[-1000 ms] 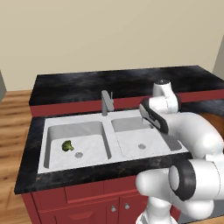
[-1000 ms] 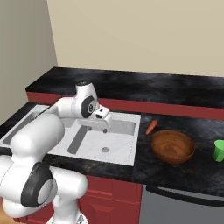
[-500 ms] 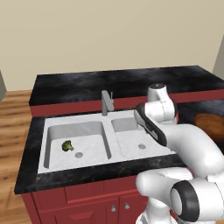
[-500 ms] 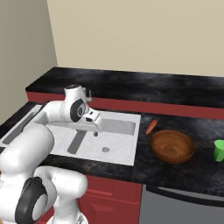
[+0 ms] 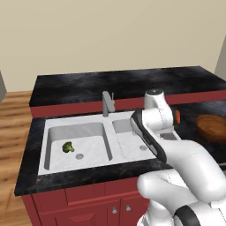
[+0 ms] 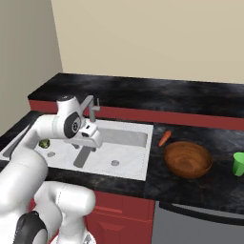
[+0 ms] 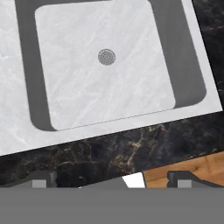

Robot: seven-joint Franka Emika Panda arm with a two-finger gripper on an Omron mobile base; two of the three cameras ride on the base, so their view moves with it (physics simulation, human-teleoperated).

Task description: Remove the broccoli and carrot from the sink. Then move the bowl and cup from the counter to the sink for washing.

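Observation:
The broccoli (image 5: 68, 147) lies in the left basin of the sink (image 5: 77, 121), close to its drain; in the right base view it (image 6: 44, 143) peeks out from behind my arm. On the black counter (image 6: 157, 169), the carrot (image 6: 164, 138) lies just right of the sink, with the brown bowl (image 6: 188, 159) beside it and the green cup (image 6: 239, 163) further right. My gripper (image 7: 113, 179) hangs open above the right basin (image 7: 105, 74), nothing between its fingertips (image 7: 43, 179). That basin holds nothing but its drain.
A grey faucet (image 5: 107, 103) rises at the centre back of the sink, just behind my arm. Wooden floor (image 7: 192, 168) lies below the counter's front edge. A red back ledge (image 6: 157, 116) runs behind the sink.
My arm has swung left across the right basin toward the divider, and a little lower. The gripper stayed open. Broccoli, carrot, bowl and cup have not moved.

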